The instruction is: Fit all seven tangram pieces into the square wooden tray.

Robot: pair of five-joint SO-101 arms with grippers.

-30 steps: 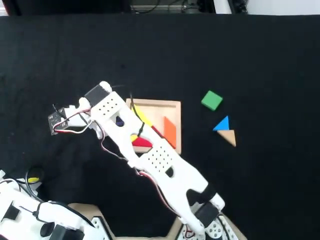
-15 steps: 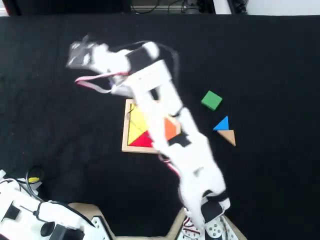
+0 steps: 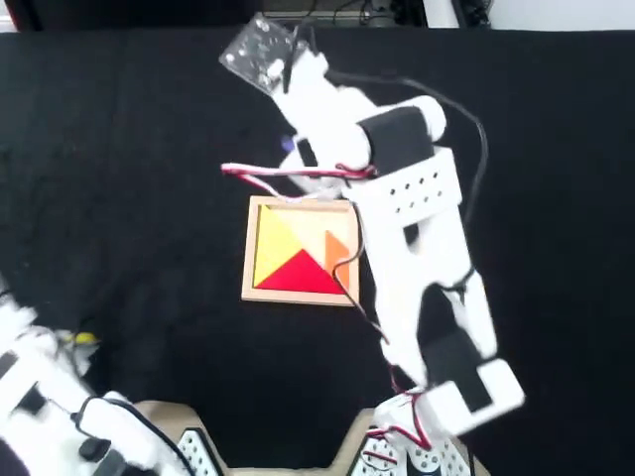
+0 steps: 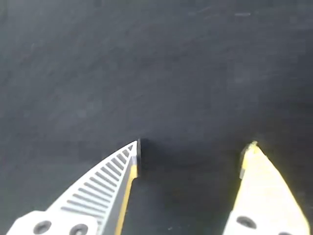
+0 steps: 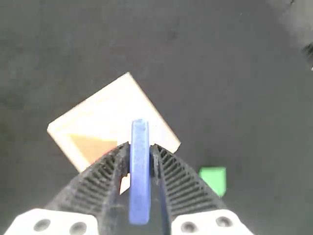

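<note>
Your R gripper (image 5: 139,147) is clamping a blue piece (image 5: 139,188) edge-on btwn both fingers, w/ the piece poking out past the fingertips. In the high view the R arm (image 3: 417,208) is stretching across the black table (image 3: 119,178) and passing just to the right of the wooden tray (image 3: 298,205), its wrist sitting beyond the tray's far edge. So the blue piece is hanging in the air in the gripper, outside the tray.

The tray is lying flat on the table and holding 3 pcs:
- A yellow triangle (image 3: 276,243) is filling the far-left part.
- A red triangle (image 3: 298,273) is running along the near edge, w/ its tip pointing to the centre.
- An orange piece (image 3: 335,248) is sitting by the right side, just beside the arm.

Yellow and red are touching along one edge. Bare wood is showing at the far side btwn yellow and orange.

In the R wrist view a green square (image 5: 213,180) is lying on the table outside the tray, apart from it.

Your L gripper (image 4: 190,152) is down at the table w/ its two fingers spread wide. The L arm (image 3: 40,416) is sitting at the near-left corner.
</note>
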